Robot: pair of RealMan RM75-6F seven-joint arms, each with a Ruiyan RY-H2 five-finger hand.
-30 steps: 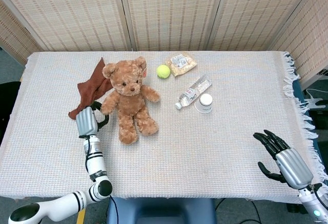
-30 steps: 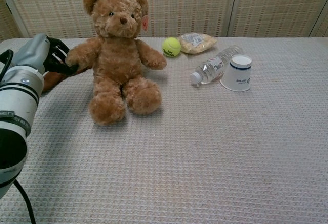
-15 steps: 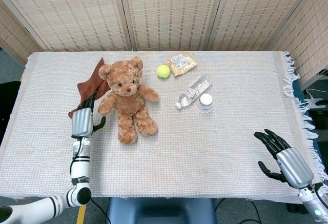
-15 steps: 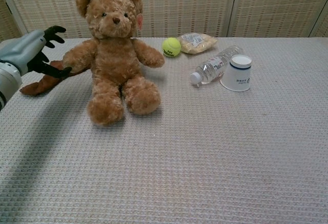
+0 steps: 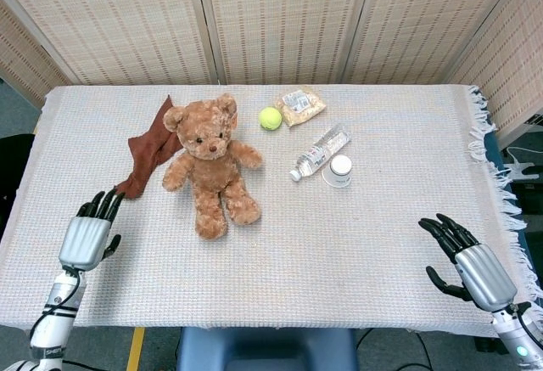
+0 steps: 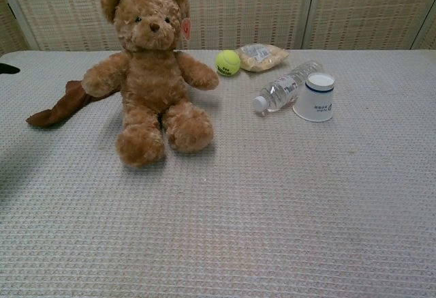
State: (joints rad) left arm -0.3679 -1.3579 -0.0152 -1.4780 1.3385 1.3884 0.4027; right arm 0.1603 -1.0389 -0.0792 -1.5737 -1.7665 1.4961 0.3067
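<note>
Our left hand (image 5: 87, 237) has a shiny silver back shaped like a small box; its fingers (image 5: 103, 205) are black and thin; below it runs a white, round forearm with a thin black cable beside it. Our right hand (image 5: 473, 265) looks the same, silver on the back with black fingers (image 5: 441, 229); its wrist is white too, with a tiny green dot on it.

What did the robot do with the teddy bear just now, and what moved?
The left hand let go of the fluffy brown teddy bear's arm and pulled back toward the table's near edge, fingers apart and holding nothing. The bear shifted slightly left before the release and now sits on its own. The right hand, brown cloth, yellow-green tennis ball, clear plastic bottle and white paper cup stayed put.
</note>
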